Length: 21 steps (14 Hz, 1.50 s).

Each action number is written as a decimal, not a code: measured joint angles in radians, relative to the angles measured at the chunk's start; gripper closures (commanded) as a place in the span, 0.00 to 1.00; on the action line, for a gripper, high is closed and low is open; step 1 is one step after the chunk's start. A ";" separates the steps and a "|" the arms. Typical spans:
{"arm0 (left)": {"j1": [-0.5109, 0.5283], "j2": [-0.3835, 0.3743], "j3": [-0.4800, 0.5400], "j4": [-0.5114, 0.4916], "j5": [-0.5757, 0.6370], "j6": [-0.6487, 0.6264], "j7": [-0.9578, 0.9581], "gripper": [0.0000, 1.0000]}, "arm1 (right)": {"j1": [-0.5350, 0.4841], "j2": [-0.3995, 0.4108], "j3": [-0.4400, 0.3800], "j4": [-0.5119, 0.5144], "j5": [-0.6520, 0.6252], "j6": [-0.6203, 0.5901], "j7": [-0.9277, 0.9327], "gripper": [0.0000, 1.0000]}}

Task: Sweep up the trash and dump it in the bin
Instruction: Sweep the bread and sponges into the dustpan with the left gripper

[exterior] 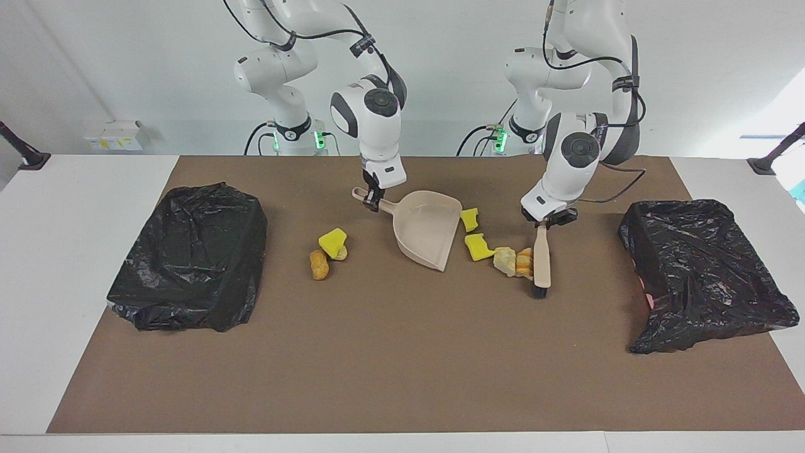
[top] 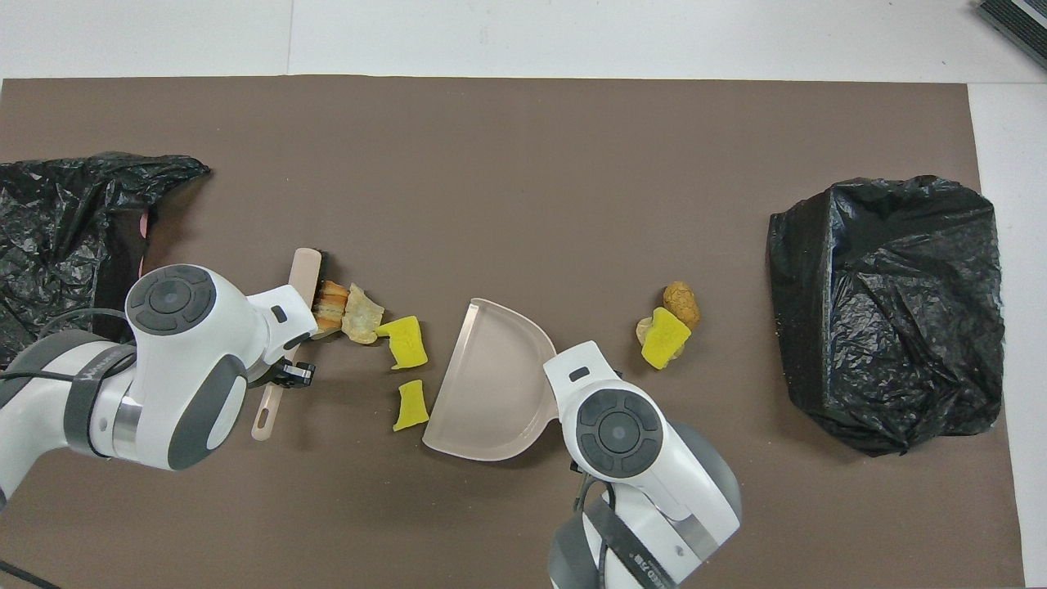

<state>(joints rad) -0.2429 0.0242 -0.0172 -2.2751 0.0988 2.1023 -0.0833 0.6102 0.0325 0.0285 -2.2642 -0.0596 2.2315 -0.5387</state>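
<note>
**A:** where's this at? any trash in a bin yet?

**B:** nope, nothing dumped afaict. Right gripper [exterior: 375, 204] has its jaws pinched on the dustpan [exterior: 427, 228] handle, pan mouth turned toward the left arm's end of the surface. Left gripper [exterior: 548, 220] has jaws clamped on the brush [exterior: 541, 263] handle, brush head down on the brown mat [exterior: 402, 352] and touching the orange bread lump [exterior: 524, 262].

**A:** so the sweep's on?

**B:** looks like it's just at the start imo. Row of trash between brush and pan: orange lump, pale lump [exterior: 504, 260] touching it, then a yellow sponge chunk [exterior: 479, 246] just beside the pan's lip. Another yellow chunk [exterior: 468, 218] sits nearer the robots, right at the pan's edge. None of it inside the pan yet.

**A:** and the rest?

**B:** second pile [exterior: 328, 250] toward the right arm's end: yellow sponge, tan bit under it, brown lump. Untouched, past the pan's closed back, so prob needs its own pass.

**A:** bins?

**B:** two black-bagged bins, one at each end: bin by the right arm [exterior: 192, 255], bin by the left arm [exterior: 701, 270]. Can't tell if anything's inside either. So left to do: push the row in, lift, tip, then repeat for pile no. 2.
</note>
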 measured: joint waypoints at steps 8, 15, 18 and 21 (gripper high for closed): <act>-0.083 -0.019 -0.005 -0.005 -0.106 -0.100 -0.131 1.00 | 0.000 0.000 0.000 0.001 -0.001 0.000 0.000 1.00; -0.352 -0.040 -0.009 -0.008 -0.341 -0.105 -0.188 1.00 | 0.000 0.001 0.000 0.001 -0.001 0.000 0.000 1.00; -0.472 -0.051 -0.011 -0.001 -0.395 -0.093 -0.265 1.00 | 0.000 0.001 0.000 0.001 -0.001 0.000 0.000 1.00; -0.486 -0.051 -0.003 0.038 -0.396 -0.093 -0.344 1.00 | 0.000 0.001 0.000 0.001 -0.001 0.000 0.000 1.00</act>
<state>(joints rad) -0.7290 -0.0270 -0.0201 -2.2372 -0.2976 2.0091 -0.4269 0.6102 0.0332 0.0285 -2.2634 -0.0608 2.2316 -0.5387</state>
